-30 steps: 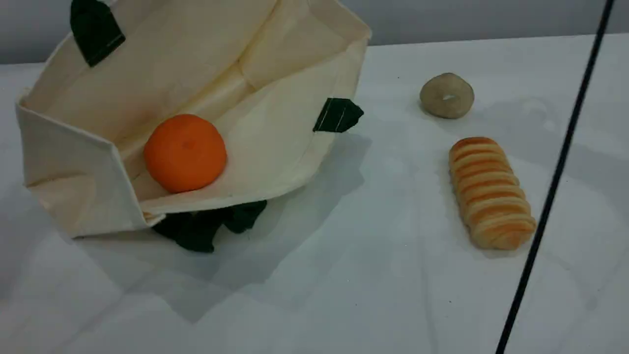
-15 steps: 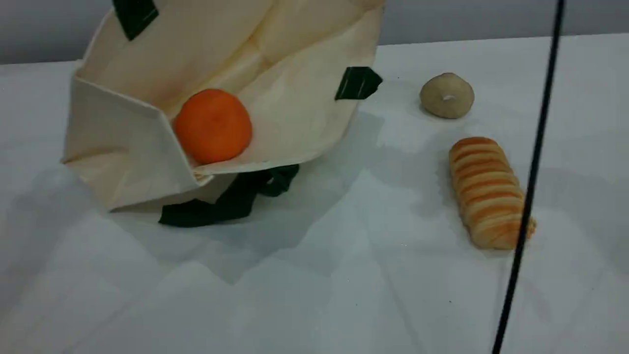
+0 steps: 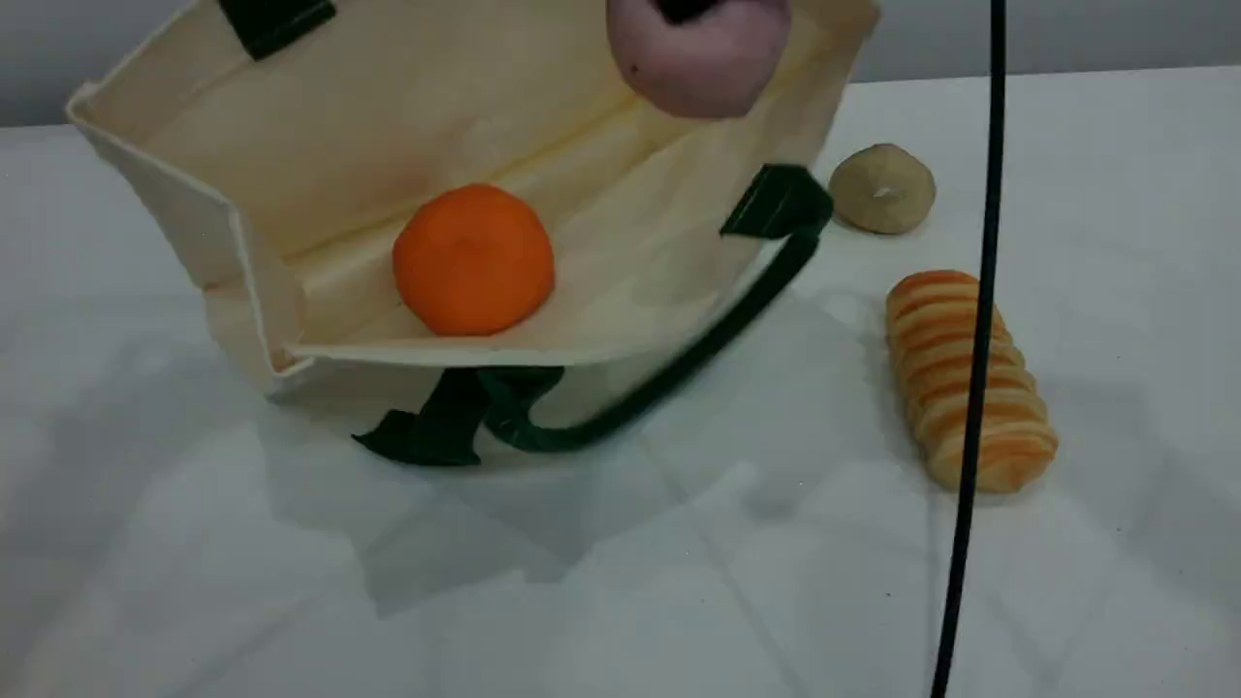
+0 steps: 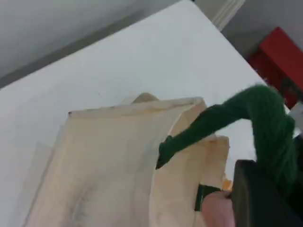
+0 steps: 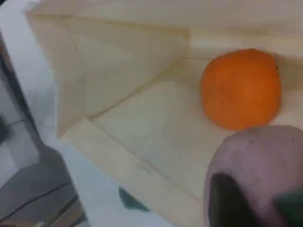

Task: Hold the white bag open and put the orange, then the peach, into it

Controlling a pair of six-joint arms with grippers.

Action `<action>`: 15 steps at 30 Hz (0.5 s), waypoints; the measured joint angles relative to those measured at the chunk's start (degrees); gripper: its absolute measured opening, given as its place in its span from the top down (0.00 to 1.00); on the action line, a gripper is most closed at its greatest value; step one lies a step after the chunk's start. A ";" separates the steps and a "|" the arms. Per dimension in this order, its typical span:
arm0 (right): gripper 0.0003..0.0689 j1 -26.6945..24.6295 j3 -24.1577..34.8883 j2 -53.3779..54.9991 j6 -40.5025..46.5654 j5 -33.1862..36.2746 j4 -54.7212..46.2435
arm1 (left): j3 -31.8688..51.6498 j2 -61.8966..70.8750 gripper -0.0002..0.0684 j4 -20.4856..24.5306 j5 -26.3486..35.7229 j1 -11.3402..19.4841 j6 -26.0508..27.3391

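The white bag hangs tilted above the table, its mouth held wide toward the camera. Inside it, on the lower wall, rests the orange, also visible in the right wrist view. My left gripper is shut on the bag's upper green rope handle, which drapes over its finger. The other handle dangles in the air below the bag's mouth. The pale pink peach hangs at the top edge above the bag's right side, with my right gripper shut on it.
A beige round thing with a white dimple and a striped bread loaf lie to the right of the bag. A black cable hangs down in front of the loaf. A red object stands beyond the table's far corner.
The bag has swung to the right and its mouth has spread wider. The orange rode along inside. The peach has come into view from the top. The cable has shifted left.
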 joint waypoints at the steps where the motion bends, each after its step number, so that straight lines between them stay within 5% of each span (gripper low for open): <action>1: 0.64 0.68 0.25 0.05 0.00 -1.30 0.20 | -0.47 0.00 0.88 0.00 0.27 0.00 0.01; 15: 0.64 11.21 0.22 3.75 -0.56 -21.60 3.42 | -0.68 0.10 0.88 0.17 1.42 0.02 0.01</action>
